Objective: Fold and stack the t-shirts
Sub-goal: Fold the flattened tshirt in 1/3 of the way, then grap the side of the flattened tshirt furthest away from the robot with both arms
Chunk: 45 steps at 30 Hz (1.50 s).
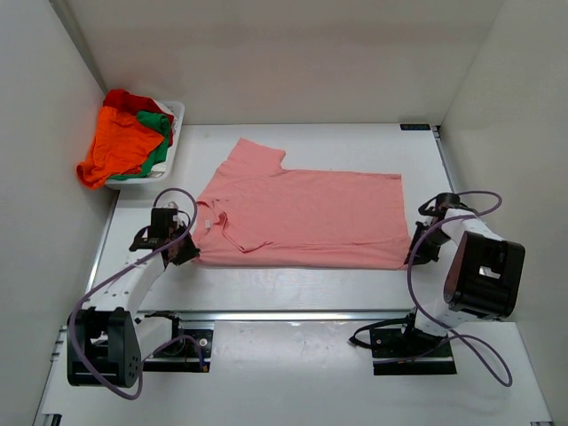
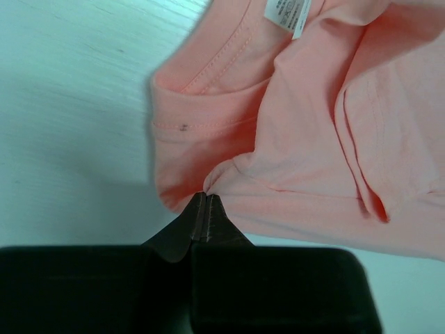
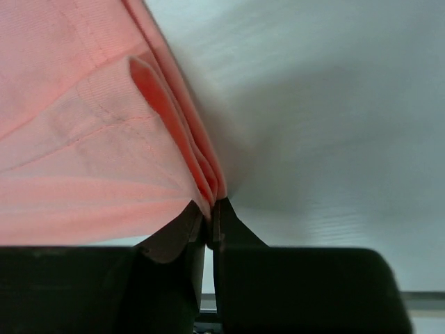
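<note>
Pink tee (image 1: 302,217): lies flat mid-table, collar end to the left, hem end to the right, one sleeve poking out twd the far side. Looks doubled over, near edge pretty straight.
L gripper (image 2: 206,200): fingers pinched tight on the pink tee's near-left corner, right by the collar. Cloth puckers at the tips.
R gripper (image 3: 212,206): also clamped, on the near-right hem corner. Several layers stacked btwn the tips.
Neck tag (image 2: 286,12): white label inside the collar, text too blurry to read.
Basket (image 1: 175,113): white, far-left corner of the table (image 1: 293,284), well apart from the pink tee.
Other tees: orange tee (image 1: 115,146) on top w/ part hanging over the rim, green tee (image 1: 158,133) beside it, red tee (image 1: 129,99) at the back.
</note>
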Available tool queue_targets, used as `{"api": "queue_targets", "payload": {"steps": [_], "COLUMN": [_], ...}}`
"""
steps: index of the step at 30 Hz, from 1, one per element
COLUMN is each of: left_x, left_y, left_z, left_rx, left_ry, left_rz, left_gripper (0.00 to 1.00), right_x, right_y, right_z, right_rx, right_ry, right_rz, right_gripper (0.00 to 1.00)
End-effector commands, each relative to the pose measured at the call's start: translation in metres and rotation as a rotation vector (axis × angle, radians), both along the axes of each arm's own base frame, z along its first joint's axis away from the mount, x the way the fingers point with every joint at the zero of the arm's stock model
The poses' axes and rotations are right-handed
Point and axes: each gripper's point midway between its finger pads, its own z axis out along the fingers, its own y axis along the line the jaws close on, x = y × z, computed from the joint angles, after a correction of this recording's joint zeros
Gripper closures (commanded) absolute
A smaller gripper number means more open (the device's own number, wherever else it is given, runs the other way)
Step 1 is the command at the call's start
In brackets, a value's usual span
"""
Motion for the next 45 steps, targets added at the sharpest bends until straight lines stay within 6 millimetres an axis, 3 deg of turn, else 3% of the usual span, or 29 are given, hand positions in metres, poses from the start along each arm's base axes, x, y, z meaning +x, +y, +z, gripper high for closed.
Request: {"api": "queue_targets", "payload": {"steps": [1,8,11,13,14,17,19,22,23,25,26,27,28,29,30,32,33,35,36,38,39,42,43,45], "left_x": [-0.006,-0.019,-0.024,-0.014,-0.01,0.024,0.057,0.12,0.144,0.193,0.218,0.236,0.264,0.284,0.299,0.34,0.349,0.379,0.387,0.414,0.42,0.423,0.425,0.418], "left_y": [-0.006,-0.021,-0.038,-0.046,-0.047,-0.052,-0.056,-0.067,-0.071,-0.078,-0.079,-0.084,-0.087,-0.09,-0.094,-0.099,-0.096,-0.1,-0.099,-0.098,-0.099,-0.094,-0.098,-0.098], "left_z": [0.007,0.022,0.031,0.05,0.058,0.103,0.131,0.157,0.179,0.164,0.186,0.156,0.155,0.172,0.142,0.131,0.123,0.108,0.108,0.092,0.096,0.046,0.048,0.031], "left_rx": [-0.003,-0.054,-0.121,-0.156,-0.173,-0.192,-0.199,-0.209,-0.204,-0.177,-0.164,-0.161,-0.162,-0.168,-0.161,-0.16,-0.154,-0.146,-0.137,-0.12,-0.134,-0.112,-0.116,-0.092], "left_ry": [-0.016,0.018,0.017,-0.035,-0.06,-0.18,-0.239,-0.316,-0.381,-0.359,-0.42,-0.349,-0.36,-0.395,-0.335,-0.344,-0.334,-0.33,-0.34,-0.359,-0.375,-0.317,-0.334,-0.302], "left_rz": [-0.059,-0.135,-0.204,-0.211,-0.201,-0.188,-0.181,-0.192,-0.199,-0.19,-0.187,-0.186,-0.186,-0.189,-0.184,-0.174,-0.16,-0.146,-0.137,-0.124,-0.116,-0.094,-0.096,-0.101], "left_gripper": [1.0,0.99,0.65,0.47,0.44,0.36,0.35,0.32,0.32,0.31,0.3,0.31,0.31,0.31,0.31,0.3,0.31,0.3,0.3,0.3,0.3,0.28,0.28,0.27], "right_x": [-0.007,-0.008,-0.004,0.008,0.016,0.047,0.073,0.12,0.139,0.159,0.169,0.18,0.187,0.197,0.208,0.224,0.231,0.241,0.25,0.258,0.264,0.275,0.279,0.281], "right_y": [-0.033,-0.044,-0.044,-0.045,-0.047,-0.046,-0.041,-0.028,-0.022,-0.024,-0.025,-0.028,-0.03,-0.032,-0.032,-0.03,-0.031,-0.028,-0.026,-0.021,-0.019,-0.018,-0.019,-0.018], "right_z": [0.005,-0.003,0.006,0.024,0.033,0.078,0.105,0.138,0.146,0.148,0.152,0.148,0.131,0.121,0.127,0.11,0.112,0.097,0.104,0.091,0.088,0.084,0.082,0.07], "right_rx": [-0.138,-0.18,-0.209,-0.231,-0.243,-0.301,-0.341,-0.366,-0.335,-0.285,-0.229,-0.208,-0.199,-0.189,-0.191,-0.189,-0.193,-0.185,-0.183,-0.185,-0.18,-0.201,-0.209,-0.215], "right_ry": [0.044,0.12,0.096,0.036,0.008,-0.118,-0.222,-0.46,-0.57,-0.648,-0.671,-0.656,-0.606,-0.573,-0.585,-0.56,-0.572,-0.541,-0.565,-0.535,-0.528,-0.514,-0.508,-0.471], "right_rz": [0.005,0.005,0.002,0.006,0.0,0.02,0.056,0.071,0.081,0.014,-0.034,-0.075,-0.087,-0.099,-0.102,-0.097,-0.099,-0.094,-0.086,-0.068,-0.065,-0.065,-0.064,-0.053], "right_gripper": [1.0,1.0,0.94,0.7,0.62,0.43,0.39,0.31,0.27,0.25,0.25,0.23,0.22,0.2,0.19,0.18,0.19,0.18,0.18,0.17,0.17,0.17,0.17,0.16]}}
